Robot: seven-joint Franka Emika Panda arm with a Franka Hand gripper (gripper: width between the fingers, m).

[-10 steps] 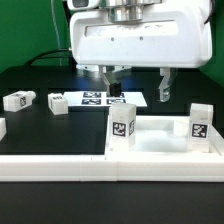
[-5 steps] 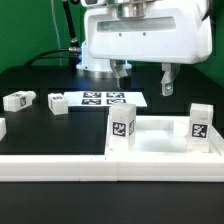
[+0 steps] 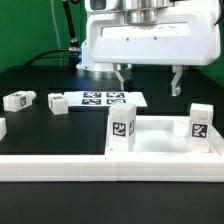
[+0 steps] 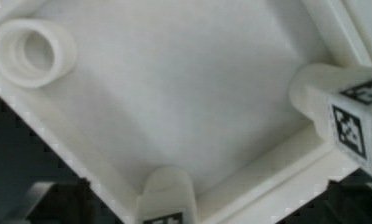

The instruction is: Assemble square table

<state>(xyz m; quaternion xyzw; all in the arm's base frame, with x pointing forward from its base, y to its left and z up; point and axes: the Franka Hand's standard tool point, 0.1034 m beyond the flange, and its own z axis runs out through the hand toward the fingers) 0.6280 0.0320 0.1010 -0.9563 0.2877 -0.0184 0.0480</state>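
The white square table top (image 3: pixel 160 146) lies at the front on the exterior view's right. Two tagged legs stand upright on its corners, one (image 3: pixel 122 128) at the near left and one (image 3: pixel 198 122) at the right. My gripper (image 3: pixel 150 80) hangs above the top, open, with nothing between its fingers. In the wrist view I look down on the table top (image 4: pixel 183 100). It shows a round corner hole (image 4: pixel 35 50), a tagged leg (image 4: pixel 348 108) and a second leg (image 4: pixel 165 193).
Three loose legs (image 3: pixel 18 101) (image 3: pixel 57 103) lie on the black surface at the exterior view's left. The marker board (image 3: pixel 105 98) lies behind the top. A long white bar (image 3: pixel 50 165) runs along the front edge.
The gripper has shifted toward the exterior view's right and stayed open. The table top and the legs have not moved.
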